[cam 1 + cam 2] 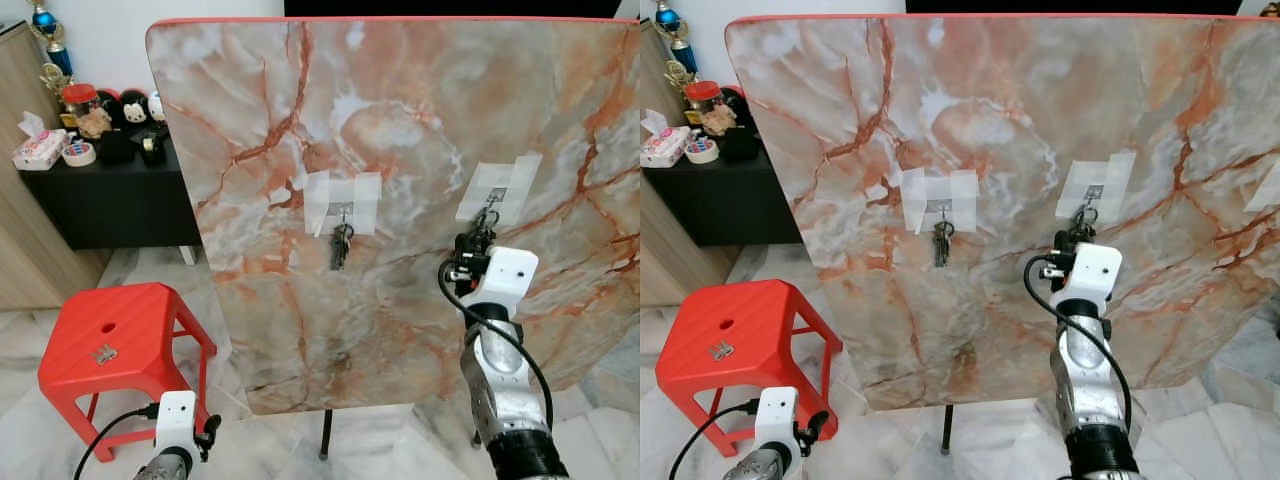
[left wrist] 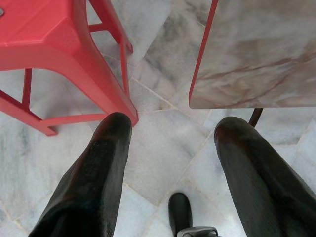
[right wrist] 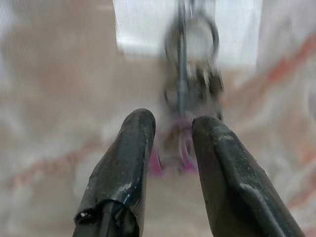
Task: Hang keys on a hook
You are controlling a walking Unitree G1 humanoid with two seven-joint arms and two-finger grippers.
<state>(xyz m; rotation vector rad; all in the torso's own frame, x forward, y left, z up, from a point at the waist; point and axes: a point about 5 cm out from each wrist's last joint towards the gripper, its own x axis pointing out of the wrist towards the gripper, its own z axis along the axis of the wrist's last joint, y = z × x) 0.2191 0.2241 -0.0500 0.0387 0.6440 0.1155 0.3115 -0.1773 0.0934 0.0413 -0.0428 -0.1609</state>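
You see a glossy marble-patterned tabletop (image 1: 400, 150), translucent matt tape patches (image 1: 343, 200), metal keys (image 1: 341, 245), and at seven o'clock a smooth red plastic stool (image 1: 110, 340).

I was driving it through a lived-in home: pale marble floor tiles (image 2: 163, 143), a red plastic stool (image 1: 115, 335), and a black sideboard (image 1: 110, 195) against the wall, its top crowded with a trophy (image 1: 48, 35), a tissue box (image 1: 38, 148), tape rolls (image 1: 79, 153) and small figurines (image 1: 128, 105).
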